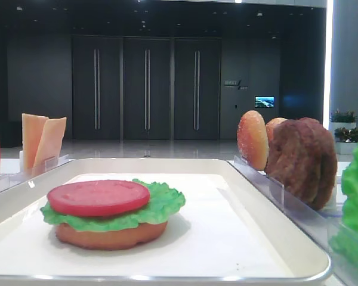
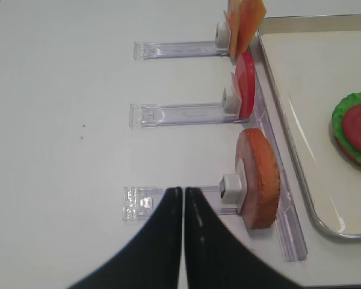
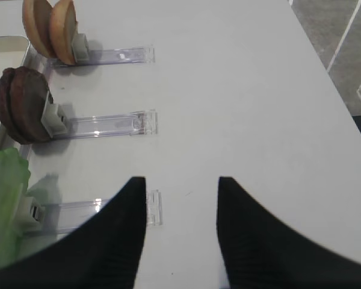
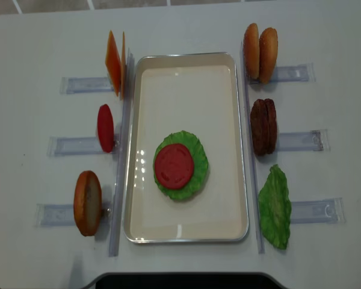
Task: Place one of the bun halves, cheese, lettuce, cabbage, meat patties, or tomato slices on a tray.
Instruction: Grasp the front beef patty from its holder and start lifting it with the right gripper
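Observation:
On the cream tray (image 4: 186,60) lies a stack: a bun half (image 1: 110,233), lettuce (image 4: 195,177) and a tomato slice (image 4: 174,165) on top. Left of the tray stand cheese (image 4: 113,62), a tomato slice (image 4: 105,127) and a bun half (image 2: 260,178). On its right stand two bun halves (image 4: 260,52), meat patties (image 3: 21,103) and lettuce (image 4: 275,206). My left gripper (image 2: 183,189) is shut and empty over the bun half's clear holder. My right gripper (image 3: 182,179) is open and empty above the table, beside the lettuce holder's outer end.
Clear plastic holders (image 4: 298,141) run outward from both long sides of the tray across the white table (image 4: 36,48). The table's right edge (image 3: 325,66) shows in the right wrist view. A dark robot base (image 4: 180,280) sits at the near edge.

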You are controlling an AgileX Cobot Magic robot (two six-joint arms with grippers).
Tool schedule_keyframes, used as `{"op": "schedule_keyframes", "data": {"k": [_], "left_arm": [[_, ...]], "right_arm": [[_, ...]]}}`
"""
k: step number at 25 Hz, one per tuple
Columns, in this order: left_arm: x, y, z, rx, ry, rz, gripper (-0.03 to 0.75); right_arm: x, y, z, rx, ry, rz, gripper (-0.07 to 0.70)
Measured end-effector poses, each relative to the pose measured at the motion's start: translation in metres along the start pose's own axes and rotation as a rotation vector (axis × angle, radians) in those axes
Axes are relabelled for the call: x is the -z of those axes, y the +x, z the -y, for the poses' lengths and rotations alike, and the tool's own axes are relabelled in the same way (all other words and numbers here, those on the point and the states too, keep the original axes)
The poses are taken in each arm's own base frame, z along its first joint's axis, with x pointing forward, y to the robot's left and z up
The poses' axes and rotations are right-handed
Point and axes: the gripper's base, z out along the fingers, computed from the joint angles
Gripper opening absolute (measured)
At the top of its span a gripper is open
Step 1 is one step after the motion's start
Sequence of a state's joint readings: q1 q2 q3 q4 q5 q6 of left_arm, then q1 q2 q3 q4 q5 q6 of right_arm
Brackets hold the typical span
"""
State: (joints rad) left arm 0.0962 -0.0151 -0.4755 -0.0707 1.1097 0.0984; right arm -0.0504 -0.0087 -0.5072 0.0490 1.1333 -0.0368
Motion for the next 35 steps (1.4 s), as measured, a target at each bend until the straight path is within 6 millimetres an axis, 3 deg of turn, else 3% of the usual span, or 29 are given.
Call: {"op": "schedule_keyframes", "data": {"k": [35], "left_arm": [[0.0000, 0.0000, 0.0000, 0.000, 0.000, 0.000, -0.007]], "right_arm": [[0.0000, -0.0001, -0.0016, -0.007, -0.019, 0.001, 0.274]]}}
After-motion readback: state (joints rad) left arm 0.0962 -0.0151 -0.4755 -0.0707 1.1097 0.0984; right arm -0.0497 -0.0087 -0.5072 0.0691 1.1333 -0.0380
